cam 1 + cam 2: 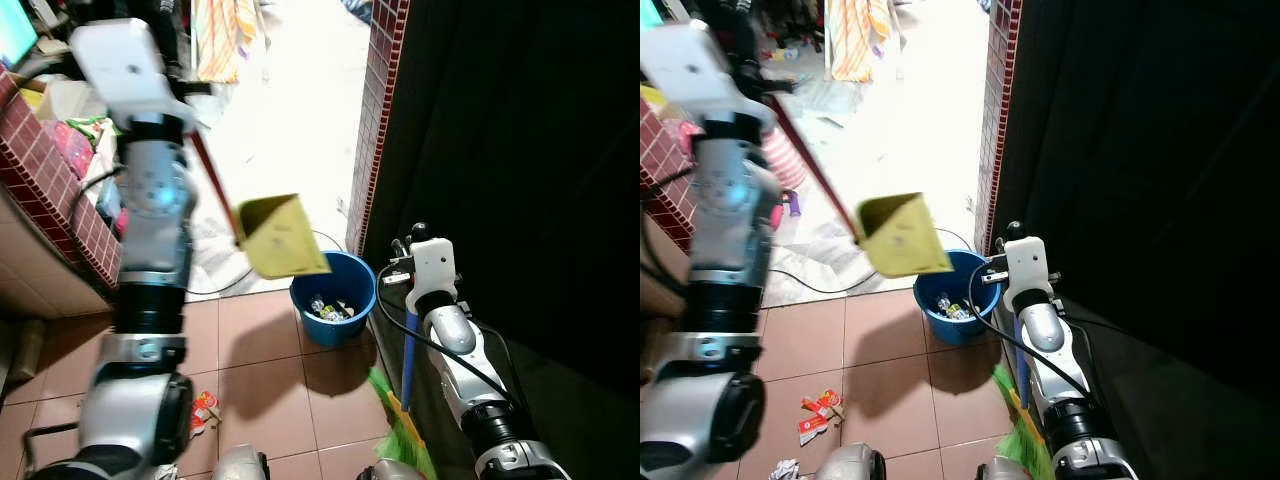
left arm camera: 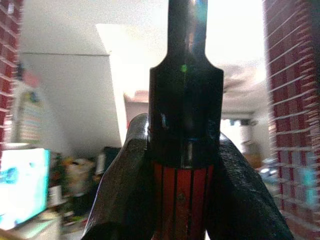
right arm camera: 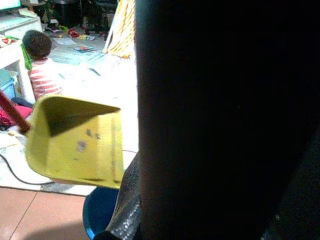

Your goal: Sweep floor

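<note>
Left gripper (image 2: 182,200) clamped on the red handle (image 1: 208,172), yellow dustpan (image 1: 277,236) tilted over the blue bucket (image 1: 335,297), presumably to tip sweepings in; right gripper (image 1: 405,268) grasps the broom (image 1: 404,420) upright beside the bucket, parked meanwhile; red wrapper litter (image 1: 818,414) on the tiles, unswept.

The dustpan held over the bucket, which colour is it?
The dustpan is yellow, best seen in the right wrist view.

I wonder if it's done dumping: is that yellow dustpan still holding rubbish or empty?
Nearly empty: the dustpan, held tilted over the blue bucket by the left hand, shows only a few small specks inside.
</note>
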You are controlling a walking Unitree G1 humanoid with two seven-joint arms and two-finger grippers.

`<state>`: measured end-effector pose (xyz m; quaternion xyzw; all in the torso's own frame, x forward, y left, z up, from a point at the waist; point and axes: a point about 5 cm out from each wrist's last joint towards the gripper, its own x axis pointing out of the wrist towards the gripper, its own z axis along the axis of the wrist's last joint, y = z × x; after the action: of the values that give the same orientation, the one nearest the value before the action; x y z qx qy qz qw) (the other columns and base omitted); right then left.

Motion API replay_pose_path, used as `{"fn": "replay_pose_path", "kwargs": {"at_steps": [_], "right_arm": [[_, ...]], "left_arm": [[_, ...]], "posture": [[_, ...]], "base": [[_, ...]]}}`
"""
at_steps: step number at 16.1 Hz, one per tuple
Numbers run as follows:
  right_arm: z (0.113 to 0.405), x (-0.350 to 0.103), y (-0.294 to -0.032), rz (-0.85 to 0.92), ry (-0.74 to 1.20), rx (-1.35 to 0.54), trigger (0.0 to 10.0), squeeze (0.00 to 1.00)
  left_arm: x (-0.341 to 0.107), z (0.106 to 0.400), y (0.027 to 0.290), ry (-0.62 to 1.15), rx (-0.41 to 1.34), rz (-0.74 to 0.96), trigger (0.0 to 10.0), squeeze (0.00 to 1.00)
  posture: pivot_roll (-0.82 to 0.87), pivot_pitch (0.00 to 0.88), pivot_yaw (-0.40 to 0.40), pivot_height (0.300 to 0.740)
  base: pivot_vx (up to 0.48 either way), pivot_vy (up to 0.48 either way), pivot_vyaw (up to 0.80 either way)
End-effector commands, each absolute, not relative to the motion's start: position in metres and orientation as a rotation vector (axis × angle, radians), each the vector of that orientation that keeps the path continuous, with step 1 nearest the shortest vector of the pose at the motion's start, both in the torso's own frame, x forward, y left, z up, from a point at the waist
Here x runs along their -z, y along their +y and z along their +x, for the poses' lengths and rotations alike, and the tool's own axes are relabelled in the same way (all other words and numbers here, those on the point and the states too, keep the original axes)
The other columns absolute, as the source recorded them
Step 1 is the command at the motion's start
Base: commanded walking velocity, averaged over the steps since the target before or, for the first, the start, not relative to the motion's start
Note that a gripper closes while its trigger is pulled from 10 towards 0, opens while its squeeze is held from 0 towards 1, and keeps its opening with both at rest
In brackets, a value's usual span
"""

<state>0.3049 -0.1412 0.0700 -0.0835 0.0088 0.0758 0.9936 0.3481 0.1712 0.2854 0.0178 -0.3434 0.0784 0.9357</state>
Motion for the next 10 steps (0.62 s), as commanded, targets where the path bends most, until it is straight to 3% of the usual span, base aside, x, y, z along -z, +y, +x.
{"fn": "replay_pose_path", "kwargs": {"at_steps": [1, 5, 7, 10], "right_arm": [[0.305, -0.067, -0.143, -0.188, 0.037, -0.151, 10.0, 0.00], [0.305, -0.065, -0.140, -0.181, 0.043, -0.161, 10.0, 0.00], [0.307, -0.066, -0.136, -0.176, 0.043, -0.170, 10.0, 0.00], [0.307, -0.065, -0.136, -0.169, 0.048, -0.174, 10.0, 0.00]], "left_arm": [[-0.291, 0.343, 0.182, -0.734, -0.212, 0.063, 10.0, 0.00], [-0.231, 0.340, 0.198, -0.524, -0.244, 0.130, 10.0, 0.00], [-0.181, 0.341, 0.192, -0.323, -0.207, 0.112, 10.0, 0.00], [-0.139, 0.338, 0.176, -0.166, -0.117, 0.106, 10.0, 0.00]], "posture": [[-0.06, 0.000, 0.020, 0.740], [-0.04, 0.000, 0.016, 0.740], [-0.04, 0.000, 0.017, 0.740], [-0.04, 0.000, 0.024, 0.740]], "base": [[0.000, 0.000, 0.00], [0.000, 0.000, 0.00], [0.000, 0.000, 0.00], [0.000, 0.000, 0.00]]}}
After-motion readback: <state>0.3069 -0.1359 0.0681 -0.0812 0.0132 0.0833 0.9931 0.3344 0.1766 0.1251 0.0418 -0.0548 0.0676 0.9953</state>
